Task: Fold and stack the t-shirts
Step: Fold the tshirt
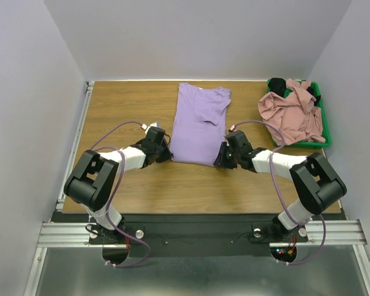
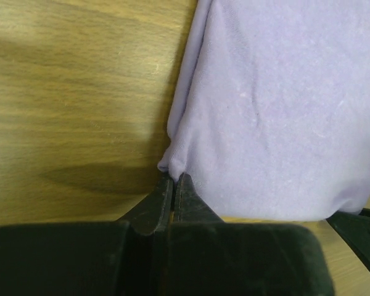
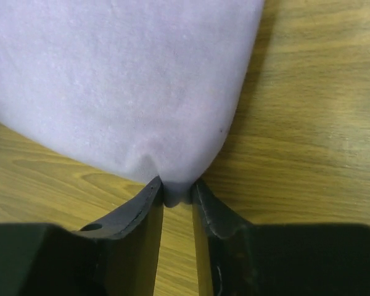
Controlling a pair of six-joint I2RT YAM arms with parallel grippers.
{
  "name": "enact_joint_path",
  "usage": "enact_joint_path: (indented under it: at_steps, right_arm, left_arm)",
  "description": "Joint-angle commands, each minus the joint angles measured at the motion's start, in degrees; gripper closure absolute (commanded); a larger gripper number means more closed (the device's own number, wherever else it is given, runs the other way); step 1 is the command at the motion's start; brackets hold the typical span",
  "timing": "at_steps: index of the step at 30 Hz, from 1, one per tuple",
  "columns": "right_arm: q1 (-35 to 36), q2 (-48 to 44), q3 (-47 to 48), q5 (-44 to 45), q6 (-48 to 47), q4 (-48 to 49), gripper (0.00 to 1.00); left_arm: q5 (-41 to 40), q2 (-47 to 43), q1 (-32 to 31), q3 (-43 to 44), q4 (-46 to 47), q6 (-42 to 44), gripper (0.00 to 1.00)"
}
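The lavender t-shirt [image 1: 197, 126] lies on the wooden table [image 1: 123, 111], folded lengthwise into a narrow strip with a sleeve folded over on top. My left gripper [image 1: 166, 154] is shut on its near left corner; in the left wrist view [image 2: 174, 179] the jaws press together on a tip of the fabric [image 2: 277, 111]. My right gripper [image 1: 221, 159] is closing on the near right corner; in the right wrist view [image 3: 176, 188] a bunch of the hem [image 3: 123, 80] sits between the fingertips. The dusty pink t-shirt [image 1: 293, 114] and the black t-shirt [image 1: 277, 84] lie crumpled in the bin.
The green plastic bin [image 1: 325, 132] stands at the back right of the table. White walls enclose the table at the back and both sides. Purple cables loop from both arms over the table.
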Motion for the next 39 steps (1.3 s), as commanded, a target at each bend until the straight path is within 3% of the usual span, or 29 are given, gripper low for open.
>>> enact_joint_path:
  at_steps: [1, 5, 9, 15, 18, 25, 31, 36, 39]
  right_arm:
    - [0.02, 1.08, 0.32, 0.95, 0.02, 0.39, 0.82]
    - [-0.07, -3.3, -2.57, -1.25, 0.19, -0.74, 1.0]
    - [0.28, -12.52, -9.42, -5.46, 2.82, -5.92, 1.0]
    - [6.08, -29.93, -14.88, -8.37, 3.09, -19.98, 0.99]
    - [8.28, -35.73, -15.15, -9.86, 4.58, -24.73, 1.0]
    - [8.63, -40.32, -10.32, -5.84, 3.28, -29.22, 1.0]
    - [8.55, -37.08, -1.97, 8.73, 2.92, -29.75, 1.0]
    - [8.46, -33.65, 5.75, 21.47, 1.08, -29.23, 1.0]
    - [8.02, -29.08, 9.19, 24.14, -0.68, -28.35, 1.0]
  left_arm:
    - [0.58, 1.34, -0.03, -0.13, -1.62, 1.06, 1.0]
    - [1.29, -3.04, -0.11, -4.24, -1.62, 0.01, 1.0]
    - [2.35, -12.52, -1.69, -11.98, -1.7, -2.8, 1.0]
    - [3.4, -25.36, -11.61, -21.92, -6.18, -6.67, 1.0]
    - [3.4, -35.36, -16.63, -23.69, -10.57, -10.09, 1.0]
    - [0.51, -47.0, -17.43, -20.53, -13.74, -8.08, 1.0]
    - [-8.36, -40.61, -17.17, -11.05, -14.36, -6.85, 1.0]
    - [-9.61, -30.86, -13.83, -0.76, -14.19, -4.31, 1.0]
    - [-9.26, -27.94, -10.85, 3.72, -13.31, -3.34, 1.0]
